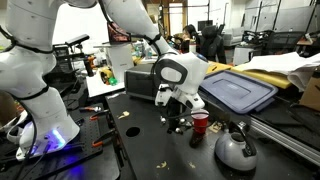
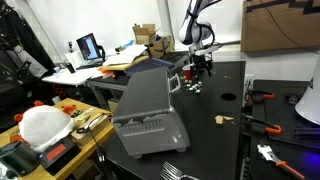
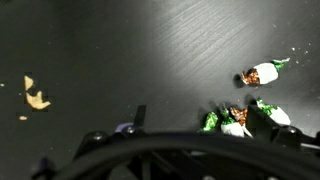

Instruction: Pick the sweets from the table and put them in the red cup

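Several sweets in white and green wrappers lie on the black table (image 3: 120, 50). One sweet (image 3: 262, 73) lies apart from the others. Two sweets (image 3: 232, 122) lie close together between my finger tips. My gripper (image 3: 200, 122) is open and low over the table, holding nothing. In an exterior view my gripper (image 1: 178, 120) hangs just beside the red cup (image 1: 200, 123), which stands upright. In an exterior view the sweets (image 2: 190, 88) show as pale specks below my gripper (image 2: 200, 68).
A round grey kettle (image 1: 235, 150) stands next to the cup. A blue lid (image 1: 240, 92) sits behind it. A yellowish scrap (image 3: 37, 97) lies on the table. A large grey machine (image 2: 150, 110) stands at the table's edge.
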Available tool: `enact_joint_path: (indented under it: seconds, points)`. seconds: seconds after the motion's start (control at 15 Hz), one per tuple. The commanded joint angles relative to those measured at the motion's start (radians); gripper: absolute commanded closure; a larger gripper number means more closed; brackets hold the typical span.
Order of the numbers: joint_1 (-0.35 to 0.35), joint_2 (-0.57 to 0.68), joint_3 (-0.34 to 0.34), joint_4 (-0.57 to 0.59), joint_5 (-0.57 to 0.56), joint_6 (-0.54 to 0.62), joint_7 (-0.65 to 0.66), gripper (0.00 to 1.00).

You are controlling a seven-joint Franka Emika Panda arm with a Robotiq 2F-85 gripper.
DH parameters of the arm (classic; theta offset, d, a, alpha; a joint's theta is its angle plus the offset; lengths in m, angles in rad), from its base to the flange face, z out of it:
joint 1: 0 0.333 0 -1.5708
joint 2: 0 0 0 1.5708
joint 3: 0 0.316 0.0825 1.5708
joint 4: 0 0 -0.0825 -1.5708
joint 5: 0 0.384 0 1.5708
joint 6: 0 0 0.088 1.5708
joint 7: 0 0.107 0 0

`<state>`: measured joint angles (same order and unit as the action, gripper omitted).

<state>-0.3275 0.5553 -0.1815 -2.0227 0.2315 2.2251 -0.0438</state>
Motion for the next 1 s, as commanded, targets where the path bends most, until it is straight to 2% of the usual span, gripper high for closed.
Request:
enact_joint_path:
  seconds: [0.0,0.27,0.53,0.93]
  points:
    - [-0.027,0.024,0.041,0.004,0.075,0.085,-0.035,0.0]
    - [-0.043,0.073,0.063,0.028,0.132,0.185,-0.029,0.0]
    - [-0.062,0.113,0.064,0.065,0.152,0.231,-0.019,0.0]
    - [-0.095,0.121,0.052,0.104,0.15,0.186,-0.005,0.0]
